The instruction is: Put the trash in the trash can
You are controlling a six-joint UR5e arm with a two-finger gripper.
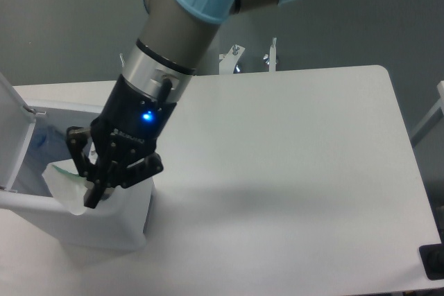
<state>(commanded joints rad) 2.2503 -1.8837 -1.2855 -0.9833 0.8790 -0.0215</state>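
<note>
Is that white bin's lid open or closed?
Open. The lid stands tilted up at the trash can's left, leaving its inside exposed.

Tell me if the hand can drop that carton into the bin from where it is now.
Probably yes. The hand holds the carton over the open bin, the lid is swung back, and nothing visible blocks the opening beneath it.

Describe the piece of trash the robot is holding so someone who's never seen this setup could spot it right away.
Start at the white trash can with its lid up at the left edge of the table. Over its opening, the arm's black hand with a blue light pinches a pale, angular grey-white carton piece with a green trace. It is the only item held in the air.
</note>
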